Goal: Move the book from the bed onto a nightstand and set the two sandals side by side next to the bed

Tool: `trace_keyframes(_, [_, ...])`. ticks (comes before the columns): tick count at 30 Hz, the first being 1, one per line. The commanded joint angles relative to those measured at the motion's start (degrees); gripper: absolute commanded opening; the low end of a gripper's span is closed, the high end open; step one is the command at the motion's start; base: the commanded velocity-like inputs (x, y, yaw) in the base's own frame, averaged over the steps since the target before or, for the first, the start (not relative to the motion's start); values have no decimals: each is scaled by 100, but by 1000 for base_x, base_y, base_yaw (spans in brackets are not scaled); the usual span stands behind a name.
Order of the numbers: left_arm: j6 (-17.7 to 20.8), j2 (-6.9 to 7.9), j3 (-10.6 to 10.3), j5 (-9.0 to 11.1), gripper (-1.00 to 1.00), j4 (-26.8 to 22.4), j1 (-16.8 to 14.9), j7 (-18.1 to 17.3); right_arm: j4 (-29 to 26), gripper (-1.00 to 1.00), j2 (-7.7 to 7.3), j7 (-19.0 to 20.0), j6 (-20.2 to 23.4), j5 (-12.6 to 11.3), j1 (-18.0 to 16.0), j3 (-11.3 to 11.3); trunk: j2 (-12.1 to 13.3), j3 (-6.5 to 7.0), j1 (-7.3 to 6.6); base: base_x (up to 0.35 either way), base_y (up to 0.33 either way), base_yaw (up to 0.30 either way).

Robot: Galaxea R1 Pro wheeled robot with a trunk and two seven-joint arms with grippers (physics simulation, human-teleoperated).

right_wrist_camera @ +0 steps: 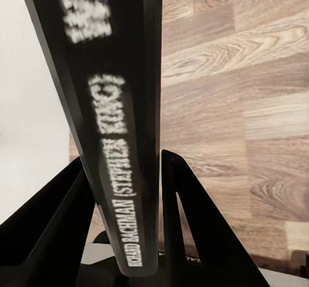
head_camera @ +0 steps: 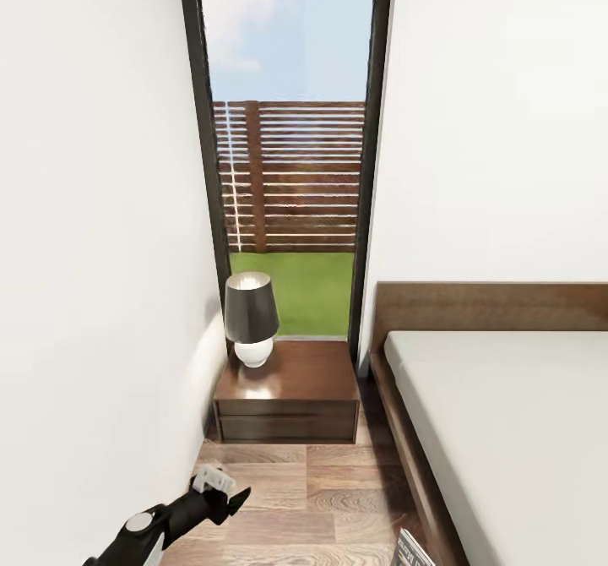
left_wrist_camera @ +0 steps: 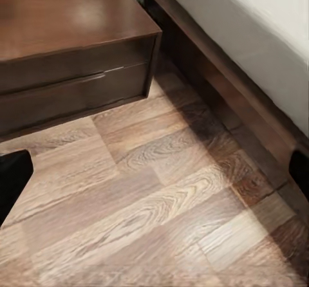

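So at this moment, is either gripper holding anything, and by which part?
The right gripper is shut on the book, its fingers on either side of the spine near the lower end. The left gripper holds nothing that can be seen.

Black left arm with grey joint entering head view at lower left, reaching up and right, ending in black left gripper (head_camera: 221,492) with white wrist block; finger spacing unclear. Black two-fingered right gripper (right_wrist_camera: 125,190) pointing upward in right wrist view, fingers (right_wrist_camera: 55,216) clamping thin dark paperback book (right_wrist_camera: 109,107) spine-on.
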Motion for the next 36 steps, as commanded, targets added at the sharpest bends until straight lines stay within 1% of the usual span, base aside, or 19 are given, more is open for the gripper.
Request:
trace_keyframes(1, [-40,161,60,-53,100,211,-6,-34,20,-100,-3,-6,-35,54,-8,-48,-6,-8,1,0,0,0])
trace_keyframes(2, [-43,235,69,-51,100,278,-6,-39,19,-100,-2,-9,-34,54,-8,-48,-6,-8,1,0,0,0])
trace_keyframes(4, [-47,484,125,-35,100,460,-6,-122,17,-100,1,-17,-31,53,-8,-47,-6,-8,1,16,0,0])
trace_keyframes(7, [-42,552,153,5,100,512,-6,-170,16,-100,2,-19,-33,57,-8,-46,-6,-8,1,142,0,0])
trace_keyframes(11, [-36,428,172,31,100,543,-6,-173,15,-100,0,-20,-33,54,-8,-46,-6,-8,1,288,0,0])
trace_keyframes(14, [-37,370,177,39,100,557,-6,-171,15,-100,-5,-20,-37,55,-8,-46,-6,-8,1,320,0,0])
trace_keyframes(26, [-39,344,178,43,100,591,-6,-172,15,-100,-7,-11,-38,61,-8,-46,-6,-8,1,308,0,0])
trace_keyframes(34, [-42,310,177,42,100,604,-6,-171,15,-100,-7,-10,-38,62,-8,-46,-6,-8,1,41,0,0])
trace_keyframes(36, [-41,303,177,42,100,610,-6,-169,15,-100,-6,-11,-38,67,-8,-46,-6,-8,1,235,0,0])
